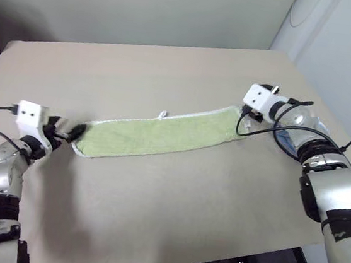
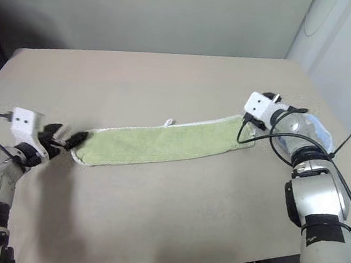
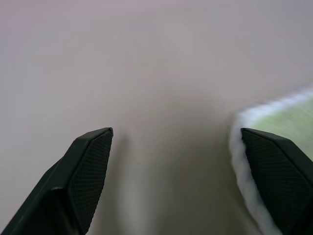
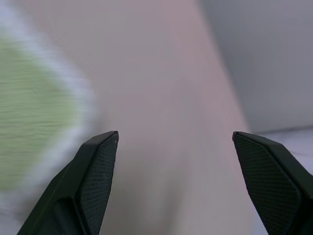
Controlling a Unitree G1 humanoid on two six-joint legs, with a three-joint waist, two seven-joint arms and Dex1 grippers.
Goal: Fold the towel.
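Pale walls back a wide beige tabletop [image 1: 153, 218], and across its middle lies the light green terry towel with white stitched edging [image 1: 156, 134], already doubled lengthwise into a long narrow strip that runs from the robot's left side up toward its right. A small white loop [image 1: 162, 113] pokes out along the far edge. The strip lies flat and fairly straight, which suggests it has been laid out to make the next fold, end to end, easy.

At the strip's left end sits the left gripper [image 1: 76, 133], its two black fingers spread wide with nothing between them; in the left wrist view one finger [image 3: 279, 171] hangs just over the towel's white corner. At the other end the right gripper [image 4: 173, 147] also stands spread and empty, the towel's end lying off to one side of it. Behind the right arm a light blue cloth [image 2: 315, 128] peeks out.

No brand, label or writing can be read anywhere.
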